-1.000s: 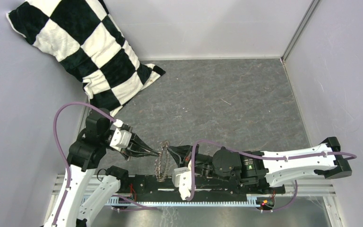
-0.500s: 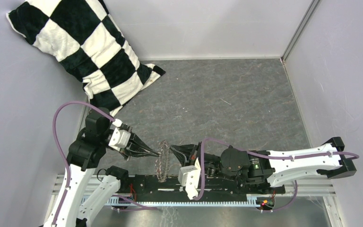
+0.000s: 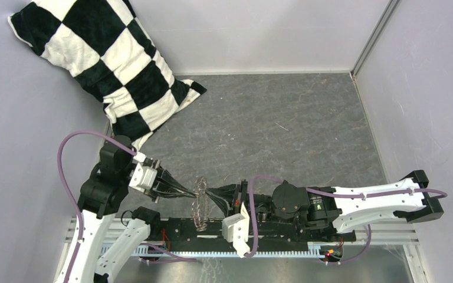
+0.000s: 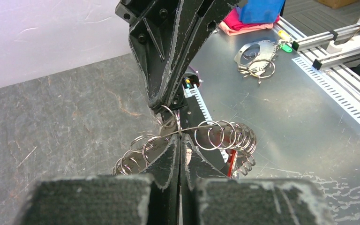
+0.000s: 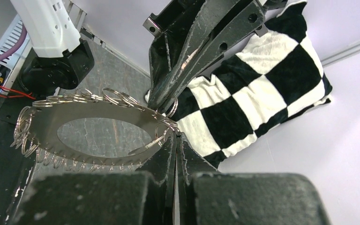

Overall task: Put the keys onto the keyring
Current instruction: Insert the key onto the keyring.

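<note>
Top external: the keyring (image 3: pixel 200 206) stands on edge between the arms, over the near edge of the desk (image 3: pixel 283 130), its long axis running near to far. From a raised, bent arm the left fingers (image 3: pixel 177 189) point right. From an arm lying low along the near edge the right fingers (image 3: pixel 221 193) point left. Both tips meet at its far end.

Left wrist: the left fingers (image 4: pixel 166 159) are pressed together on a ring wire, and the keyring (image 4: pixel 215 136) curves away rightward. The right fingers (image 4: pixel 168 56) come from above, narrow, pinching a small ring.

Right wrist: the right fingers (image 5: pixel 164 157) clamp the right end of the keyring (image 5: pixel 51 123), its long axis lying left to right. The left fingers (image 5: pixel 192 47) pinch the same end from above. I cannot pick out the key among the rings.
</note>
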Robot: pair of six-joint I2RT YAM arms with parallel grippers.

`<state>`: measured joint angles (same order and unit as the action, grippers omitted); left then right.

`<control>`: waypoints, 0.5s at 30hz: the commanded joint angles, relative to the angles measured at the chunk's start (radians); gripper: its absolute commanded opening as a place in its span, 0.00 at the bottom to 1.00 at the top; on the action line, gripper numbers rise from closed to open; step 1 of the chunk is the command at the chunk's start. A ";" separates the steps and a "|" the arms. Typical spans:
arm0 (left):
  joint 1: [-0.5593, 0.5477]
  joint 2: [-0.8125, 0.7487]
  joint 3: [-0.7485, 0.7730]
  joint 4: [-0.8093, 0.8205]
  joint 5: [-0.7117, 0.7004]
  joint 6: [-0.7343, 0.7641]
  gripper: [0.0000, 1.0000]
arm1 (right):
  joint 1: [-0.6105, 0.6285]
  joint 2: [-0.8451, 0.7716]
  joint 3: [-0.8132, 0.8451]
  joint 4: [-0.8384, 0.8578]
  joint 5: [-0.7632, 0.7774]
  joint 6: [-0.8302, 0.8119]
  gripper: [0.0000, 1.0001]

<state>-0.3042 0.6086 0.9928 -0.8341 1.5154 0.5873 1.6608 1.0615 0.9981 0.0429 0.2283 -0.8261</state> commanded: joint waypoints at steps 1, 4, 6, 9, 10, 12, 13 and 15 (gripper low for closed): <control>0.001 -0.009 0.049 0.028 0.060 -0.062 0.02 | 0.008 -0.012 0.016 0.032 -0.044 -0.031 0.00; 0.000 -0.013 0.049 0.028 0.058 -0.067 0.02 | 0.010 -0.017 0.017 0.034 -0.045 -0.047 0.00; 0.000 -0.014 0.048 0.028 0.050 -0.069 0.02 | 0.016 -0.019 0.018 0.035 -0.048 -0.058 0.00; 0.001 -0.012 0.049 0.029 0.049 -0.072 0.02 | 0.023 -0.016 0.023 0.035 -0.046 -0.075 0.00; 0.001 -0.011 0.047 0.029 0.047 -0.072 0.02 | 0.025 -0.015 0.025 0.034 -0.047 -0.080 0.00; 0.001 -0.010 0.047 0.027 0.044 -0.070 0.02 | 0.027 -0.014 0.026 0.032 -0.051 -0.085 0.00; 0.001 -0.009 0.048 0.028 0.042 -0.070 0.02 | 0.029 -0.014 0.026 0.032 -0.053 -0.085 0.00; 0.000 -0.009 0.049 0.028 0.040 -0.070 0.02 | 0.032 -0.013 0.026 0.036 -0.051 -0.086 0.00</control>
<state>-0.3042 0.6010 1.0073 -0.8337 1.5249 0.5591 1.6806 1.0611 0.9981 0.0429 0.1875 -0.8921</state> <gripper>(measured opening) 0.022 0.010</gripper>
